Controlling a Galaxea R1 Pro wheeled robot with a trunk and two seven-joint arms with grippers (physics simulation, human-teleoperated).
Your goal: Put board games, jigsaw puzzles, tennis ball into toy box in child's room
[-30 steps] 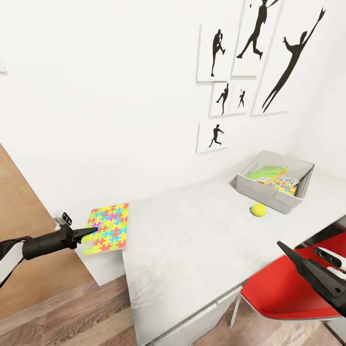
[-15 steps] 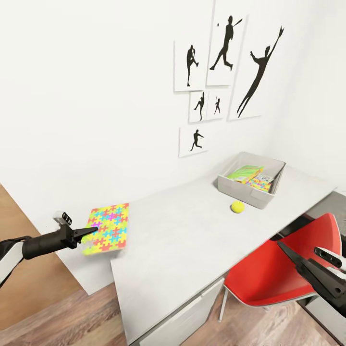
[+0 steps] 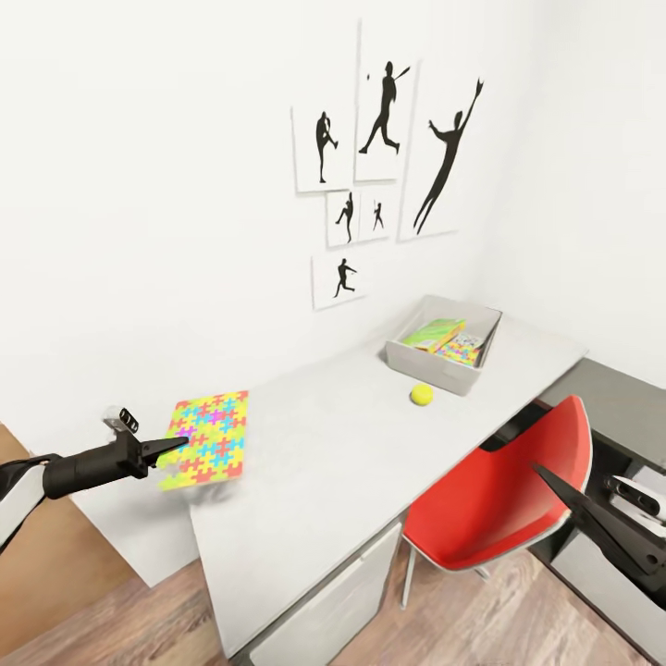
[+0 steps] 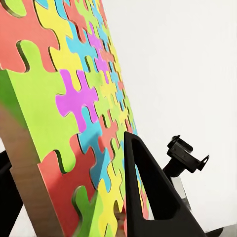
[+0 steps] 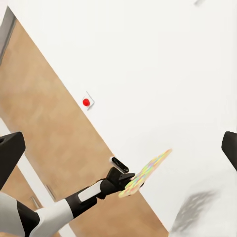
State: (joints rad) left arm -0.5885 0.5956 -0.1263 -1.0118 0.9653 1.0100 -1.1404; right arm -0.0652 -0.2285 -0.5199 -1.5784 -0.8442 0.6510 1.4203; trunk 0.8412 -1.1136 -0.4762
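My left gripper (image 3: 174, 450) is shut on the edge of a multicoloured jigsaw puzzle (image 3: 209, 438), which it holds flat in the air over the left end of the table (image 3: 314, 453). Up close, the jigsaw puzzle (image 4: 74, 98) sits against a black finger (image 4: 148, 192). The toy box (image 3: 435, 368) stands at the table's far end by the wall. It holds a yellow-green board game (image 3: 433, 333) and another multicoloured flat piece (image 3: 462, 350). The tennis ball (image 3: 422, 395) lies on the table just in front of it. My right gripper (image 3: 566, 498) is open and empty, low on the right.
A red chair (image 3: 499, 499) stands at the table's front, between my right gripper and the toy box. A lower dark grey section (image 3: 620, 393) continues to the right. Baseball silhouette pictures (image 3: 384, 157) hang on the white wall. White drawer fronts (image 3: 324, 601) sit below the top.
The whole head view has shifted: table, toy box, ball and pictures slid left and further off, and more of the chair shows. Both grippers keep their places, the jigsaw still held.
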